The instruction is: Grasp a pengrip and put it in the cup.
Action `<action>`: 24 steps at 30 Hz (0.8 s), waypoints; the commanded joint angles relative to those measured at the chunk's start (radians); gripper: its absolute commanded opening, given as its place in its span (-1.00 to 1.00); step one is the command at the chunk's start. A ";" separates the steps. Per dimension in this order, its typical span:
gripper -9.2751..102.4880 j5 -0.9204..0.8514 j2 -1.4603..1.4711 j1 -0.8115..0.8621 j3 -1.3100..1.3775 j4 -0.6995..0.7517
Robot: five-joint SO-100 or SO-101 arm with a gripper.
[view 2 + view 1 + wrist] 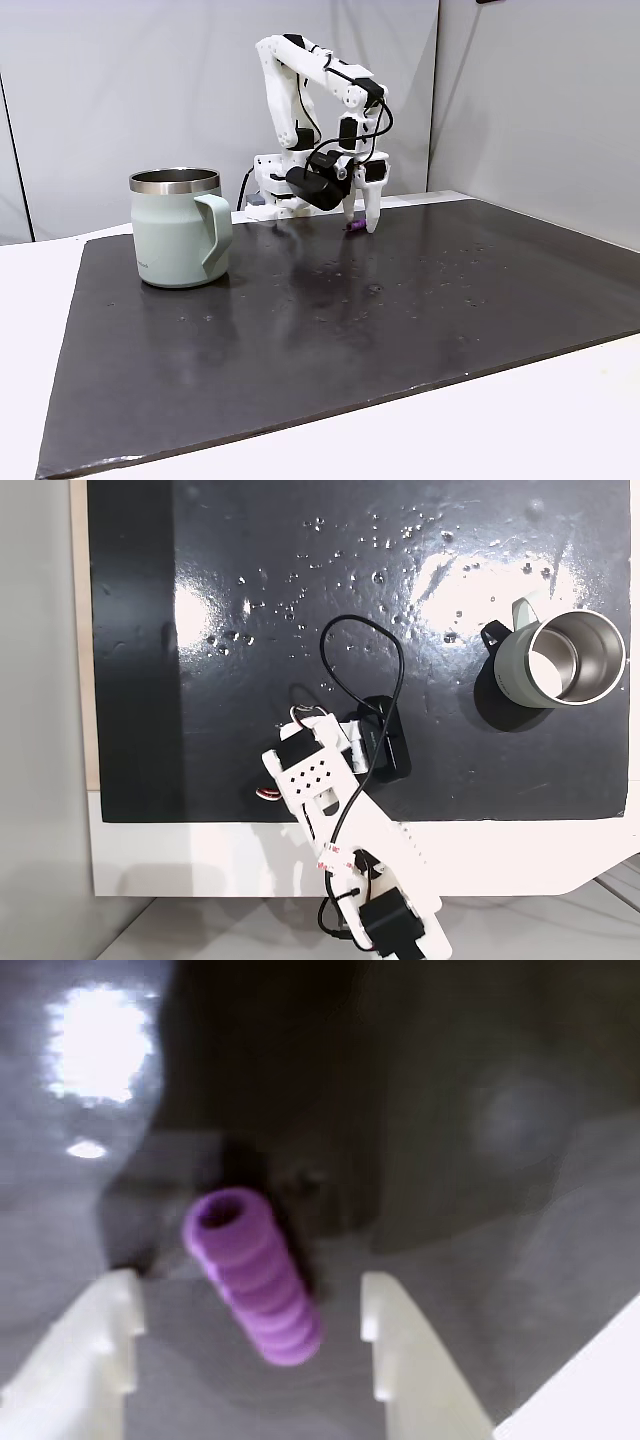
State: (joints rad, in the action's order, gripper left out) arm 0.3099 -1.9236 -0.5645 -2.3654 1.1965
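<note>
- in the wrist view the pengrip, a purple ribbed tube with its hollow end turned up and to the left, lies on the dark mat between the two white fingers, touching neither.
- the gripper stands apart, one finger to each side of the pengrip with a gap on both sides.
- in a fixed view from the side the gripper points down at the far part of the mat, and the pengrip shows as a small purple spot at the fingertips, on the mat.
- the cup stands upright on the left of that view, well apart from the gripper, its handle turned to the right.
- in a fixed view from above the cup sits at the right edge of the mat, steel inside showing, while the white arm reaches in from the bottom edge.
- water droplets speckle the mat's upper part in that view.
</note>
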 commanded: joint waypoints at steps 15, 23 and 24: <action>-0.83 -0.043 0.031 -0.008 0.028 -0.057; -0.83 -0.156 -0.262 0.031 0.038 -0.026; -0.83 -0.181 -0.295 0.038 0.055 -0.002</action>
State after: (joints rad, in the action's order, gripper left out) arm 0.1902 -2.0954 -0.5599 -2.3531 1.1520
